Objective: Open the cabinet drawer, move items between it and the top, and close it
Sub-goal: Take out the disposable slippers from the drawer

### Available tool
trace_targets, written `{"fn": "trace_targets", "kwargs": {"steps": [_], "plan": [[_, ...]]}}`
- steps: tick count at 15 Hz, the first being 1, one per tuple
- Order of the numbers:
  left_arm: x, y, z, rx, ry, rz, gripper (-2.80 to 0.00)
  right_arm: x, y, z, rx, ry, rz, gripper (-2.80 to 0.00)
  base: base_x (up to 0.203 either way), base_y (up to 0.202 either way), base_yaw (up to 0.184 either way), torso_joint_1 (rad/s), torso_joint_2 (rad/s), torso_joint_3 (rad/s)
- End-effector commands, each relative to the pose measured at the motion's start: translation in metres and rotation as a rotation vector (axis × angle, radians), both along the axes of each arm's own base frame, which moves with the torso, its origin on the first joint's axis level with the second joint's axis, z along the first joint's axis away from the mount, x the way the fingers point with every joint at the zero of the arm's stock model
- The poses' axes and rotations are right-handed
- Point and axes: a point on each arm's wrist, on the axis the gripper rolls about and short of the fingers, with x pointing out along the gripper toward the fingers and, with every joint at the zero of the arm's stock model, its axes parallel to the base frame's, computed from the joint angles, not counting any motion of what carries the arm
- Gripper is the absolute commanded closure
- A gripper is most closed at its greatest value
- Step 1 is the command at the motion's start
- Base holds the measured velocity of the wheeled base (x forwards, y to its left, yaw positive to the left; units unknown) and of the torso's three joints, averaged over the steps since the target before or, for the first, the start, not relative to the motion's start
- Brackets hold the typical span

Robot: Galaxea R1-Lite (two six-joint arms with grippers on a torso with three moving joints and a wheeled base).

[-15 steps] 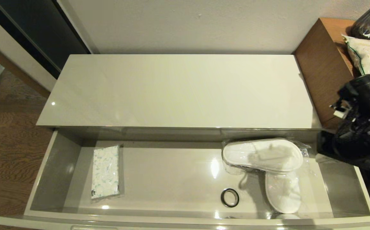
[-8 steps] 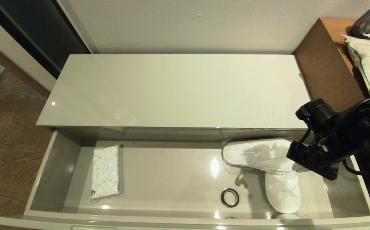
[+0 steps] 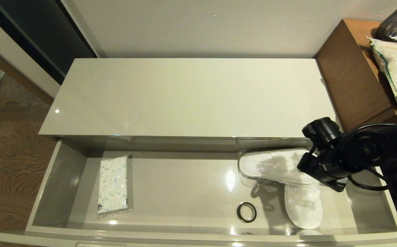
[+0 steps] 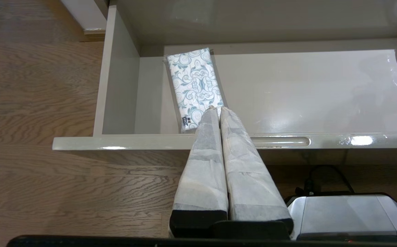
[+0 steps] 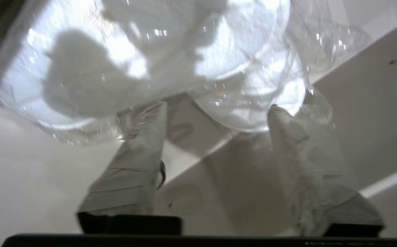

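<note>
Below the top (image 3: 188,96), bare and glossy: cabinet drawer (image 3: 191,192) pulled fully out. Right end: bagged slippers (image 3: 280,168), one overlapping the other; right gripper (image 5: 219,113) poised over them, fingers (image 5: 143,137) spread wide, nothing grasped. Left end: tissue pack (image 3: 113,185), flat. Left gripper (image 4: 218,110) outside the drawer front, fingers pressed together, empty. Near front wall: tape roll (image 3: 246,212).

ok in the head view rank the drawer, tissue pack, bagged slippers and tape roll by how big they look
1. cabinet drawer
2. bagged slippers, partly hidden by the right arm
3. tissue pack
4. tape roll
</note>
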Motion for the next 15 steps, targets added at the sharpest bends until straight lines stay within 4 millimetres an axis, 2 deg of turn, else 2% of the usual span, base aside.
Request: {"fn": "trace_targets", "kwargs": {"steps": [1,3,10,15], "plan": [[0.0,0.0,0.0,0.001,0.002,-0.001,0.0,0.004,0.0,0.0,0.0,-0.037,-0.011,-2.8,0.0,0.0,0.0,0.0,0.0,0.0],[0.0,0.0,0.0,0.001,0.001,-0.001,0.0,0.007,0.001,0.001,0.013,-0.08,-0.01,-2.8,0.0,0.0,0.0,0.0,0.0,0.0],[0.0,0.0,0.0,0.001,0.002,0.0,0.0,0.034,0.005,-0.037,-0.016,-0.128,0.002,-2.8,0.0,0.0,0.0,0.0,0.0,0.0],[0.0,0.0,0.0,0.001,0.002,-0.001,0.0,0.057,-0.01,-0.06,-0.118,-0.231,0.089,-2.8,0.0,0.0,0.0,0.0,0.0,0.0]]}}
